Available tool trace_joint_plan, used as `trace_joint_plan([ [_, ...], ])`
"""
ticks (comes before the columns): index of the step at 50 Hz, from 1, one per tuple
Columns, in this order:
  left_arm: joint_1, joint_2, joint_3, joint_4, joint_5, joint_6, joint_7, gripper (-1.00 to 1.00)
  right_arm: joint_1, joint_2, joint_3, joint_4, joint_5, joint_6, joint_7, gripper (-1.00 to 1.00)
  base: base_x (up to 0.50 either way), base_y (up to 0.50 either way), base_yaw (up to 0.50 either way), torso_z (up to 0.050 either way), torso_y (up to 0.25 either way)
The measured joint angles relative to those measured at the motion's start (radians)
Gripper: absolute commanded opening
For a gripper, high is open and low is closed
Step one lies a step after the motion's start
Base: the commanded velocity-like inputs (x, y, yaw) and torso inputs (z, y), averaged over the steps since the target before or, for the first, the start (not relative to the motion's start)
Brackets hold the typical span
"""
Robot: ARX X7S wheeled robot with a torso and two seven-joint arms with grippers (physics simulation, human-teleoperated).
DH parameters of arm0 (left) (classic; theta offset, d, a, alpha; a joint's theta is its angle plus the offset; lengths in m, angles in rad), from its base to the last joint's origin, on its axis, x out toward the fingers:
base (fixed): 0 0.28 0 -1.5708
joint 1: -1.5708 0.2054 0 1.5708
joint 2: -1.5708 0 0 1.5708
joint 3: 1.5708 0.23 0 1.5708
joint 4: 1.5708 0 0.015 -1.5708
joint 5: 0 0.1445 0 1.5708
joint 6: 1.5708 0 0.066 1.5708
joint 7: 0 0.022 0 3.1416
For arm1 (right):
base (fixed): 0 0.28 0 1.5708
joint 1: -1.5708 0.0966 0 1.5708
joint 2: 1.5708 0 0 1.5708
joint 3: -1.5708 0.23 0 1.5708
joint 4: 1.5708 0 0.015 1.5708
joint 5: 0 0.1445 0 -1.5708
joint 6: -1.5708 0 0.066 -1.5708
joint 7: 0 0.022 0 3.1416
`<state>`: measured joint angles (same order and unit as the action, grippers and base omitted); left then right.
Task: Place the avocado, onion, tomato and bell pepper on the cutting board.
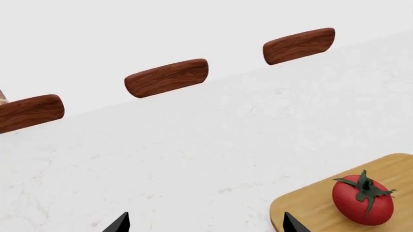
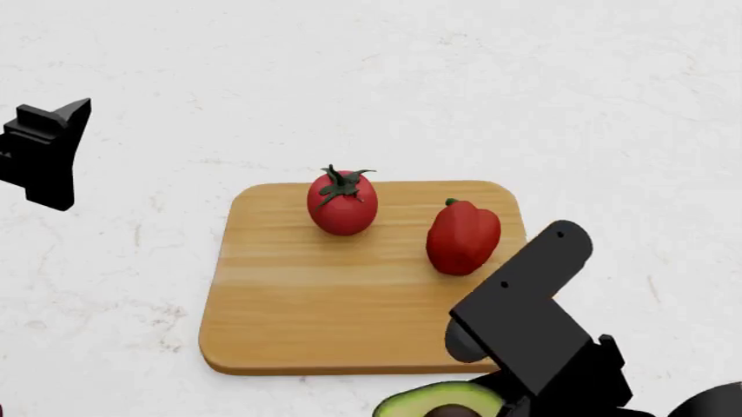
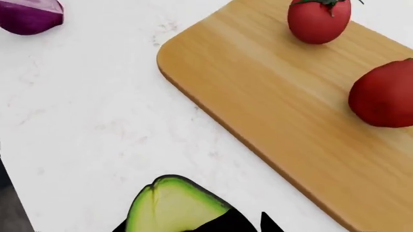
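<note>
Two vegetables sit on the board (image 2: 325, 295): the tomato (image 2: 342, 202) toward its far edge, calyx up, and the pepper (image 2: 463, 236) beside it nearer the right end, the two close but apart. The board lies flat on the white marbled counter (image 2: 557, 95). The avocado (image 2: 440, 401) is off the board, just past its near edge toward the right corner, cut face up, and only partly in the head view; its pit is not clearly visible. The right gripper (image 3: 248, 224) hangs over it, and in the right wrist view its dark fingertips overlap the avocado's edge, but whether the jaws grip it or merely stand around it I cannot tell. The onion (image 3: 29, 15) lies on the counter well apart from the board, off its left end, seen only in the right wrist view. The left gripper (image 1: 205, 223) hovers over bare counter off the board's left side, jaws spread wide with nothing between them, the tomato and a board corner at the edge of its view. Three brown wooden pieces (image 1: 166, 77) run in a row along the white surface behind the counter.
</note>
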<state>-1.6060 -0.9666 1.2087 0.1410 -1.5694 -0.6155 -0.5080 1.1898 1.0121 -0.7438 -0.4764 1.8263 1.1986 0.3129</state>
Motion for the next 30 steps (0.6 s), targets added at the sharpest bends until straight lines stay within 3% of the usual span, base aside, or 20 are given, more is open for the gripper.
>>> trace_joint_plan([
  [30, -0.001, 0.003, -0.007, -0.002, 0.0, -0.007, -0.003, 1.0, 0.145, -0.132, -0.053, 0.206, -0.292, 0.035, -0.209, -1.0, 0.0, 0.0, 0.0, 0.0, 0.0],
])
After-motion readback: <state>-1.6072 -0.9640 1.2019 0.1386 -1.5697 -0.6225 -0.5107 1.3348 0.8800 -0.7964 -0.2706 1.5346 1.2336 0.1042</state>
